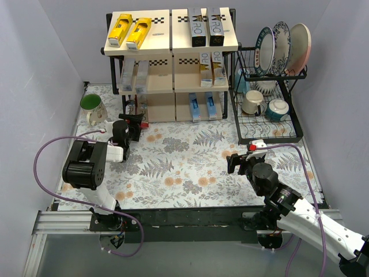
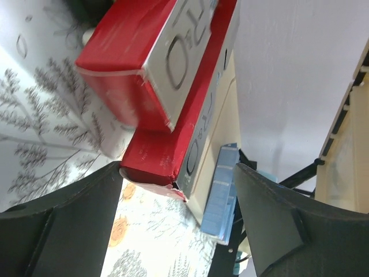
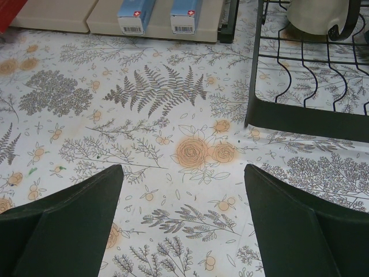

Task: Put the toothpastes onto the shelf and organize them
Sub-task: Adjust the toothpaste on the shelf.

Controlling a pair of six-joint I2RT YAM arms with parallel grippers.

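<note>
The left tool (image 2: 179,173) stands wide, one finger on each side of the near end of two red toothpaste cartons (image 2: 151,153), which lie together at the left end of the lowest tier of the shelf (image 1: 167,41). Yellow cartons (image 1: 130,32) and black cartons (image 1: 206,27) lie on the top tier. The right tool (image 3: 183,173) hangs wide and empty above the floral table (image 3: 173,115).

Shelf (image 1: 161,38) top: yellow cartons (image 1: 138,33) left, black cartons (image 1: 198,27) right. Desk (image 1: 190,167): grey ferns, orange roses.
</note>
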